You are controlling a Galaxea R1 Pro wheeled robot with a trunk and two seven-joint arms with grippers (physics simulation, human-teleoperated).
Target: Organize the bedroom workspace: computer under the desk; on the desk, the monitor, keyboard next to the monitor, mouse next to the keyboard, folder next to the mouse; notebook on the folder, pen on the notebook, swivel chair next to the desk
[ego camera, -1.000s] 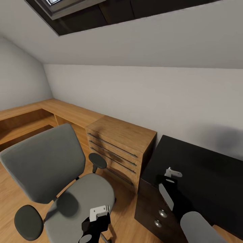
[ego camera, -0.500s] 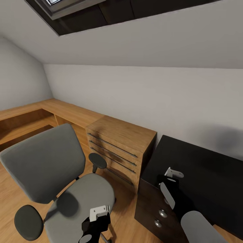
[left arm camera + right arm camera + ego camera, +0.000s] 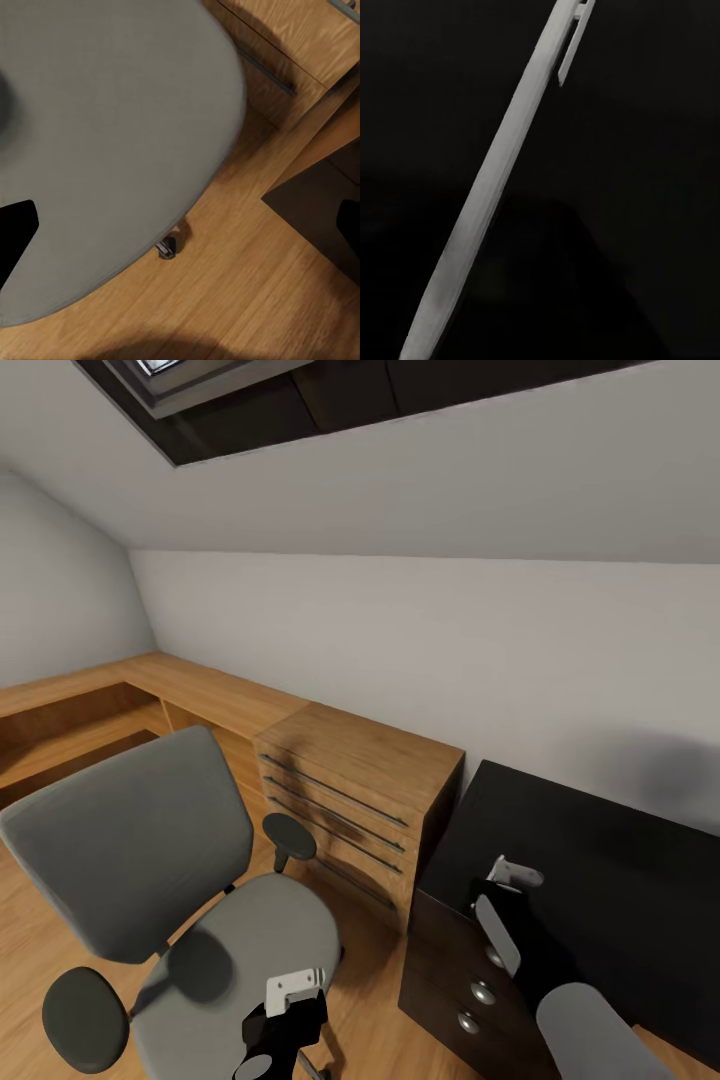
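**Right arm drifts over the pen on the desk top**

Change over the last second is small: the right gripper (image 3: 503, 895) creeps slightly toward the right and lower in the head view, and the camera holds steady. The left gripper (image 3: 283, 1010) does not move. My read: a slow positioning of the empty gripper above the pen, not a grasp yet.

The pen (image 3: 495, 180) runs diagonally across the right wrist view, clip end far from the camera, against the black desk (image 3: 600, 860) top. It lies slanted on the desk top with no finger across it, so I judge the right hand is not clamped on it, but the fingers themselves are not visible there and the head view is too small to rule out contact. Call it likely not held yet, not certain.

The left hand hangs low over the chair (image 3: 150, 840) seat; whether its jaws are apart or together I cannot tell. The left wrist view looks down on the grey seat edge, a castor and the wood floor (image 3: 247, 300).

The chair stands just beside the oak dresser (image 3: 350, 800), near the desk's drawer unit (image 3: 450, 980). The seat looks bare. On the visible part of the desk top I see no notebook or folder, so the stack the pen belongs on is presumably further along the desk; the arm likely needs to carry it there.
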